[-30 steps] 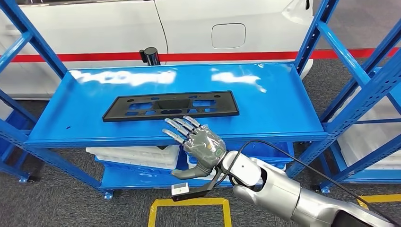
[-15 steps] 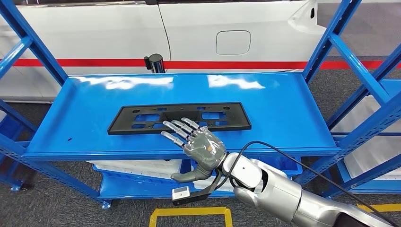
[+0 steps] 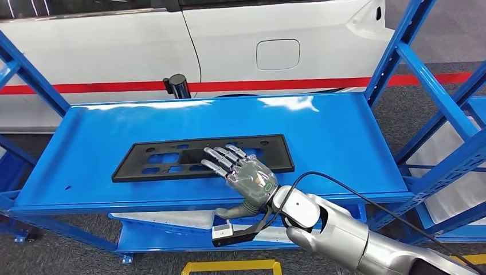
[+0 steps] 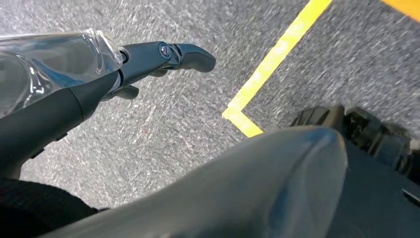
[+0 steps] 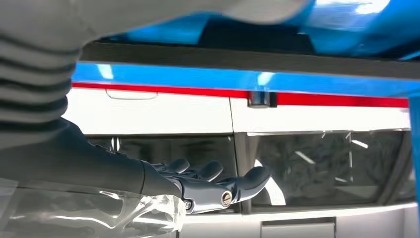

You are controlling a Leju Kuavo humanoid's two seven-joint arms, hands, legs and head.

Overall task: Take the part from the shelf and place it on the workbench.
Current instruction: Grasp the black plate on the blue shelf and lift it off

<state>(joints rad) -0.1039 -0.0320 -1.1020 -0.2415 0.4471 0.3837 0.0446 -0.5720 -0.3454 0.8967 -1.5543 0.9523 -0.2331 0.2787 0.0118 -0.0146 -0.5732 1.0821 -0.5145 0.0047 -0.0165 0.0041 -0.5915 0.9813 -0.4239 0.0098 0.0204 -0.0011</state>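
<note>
Nearest in the head view, the silver right arm comes in from the lower right, a black cable looping over its wrist. The right hand is flat and palm-down, wrapped in a clear plastic film, its metallic fingers spread slightly and stretched straight. The fingertips lie over the middle of the part; whether they touch it cannot be told. The grey thumb hangs below the front edge of the shelf. It holds nothing.

In the left wrist view, the left hand hangs above grey speckled carpet crossed by a yellow tape line. Its dark fingers are loosely extended with nothing in them, its palm under the same clear film.

The part is a flat, matt black plastic plate, long and narrow, pierced with rectangular cut-outs and small holes. It lies flat on the glossy blue metal shelf, its long axis running along the shelf's length, slightly skewed. It sits towards the front edge and left of centre.

Blue steel uprights and diagonal braces frame both ends of the shelf. Beyond the back edge stands a small black cylinder, and behind it a white car body with a red stripe and a fuel flap.
</note>
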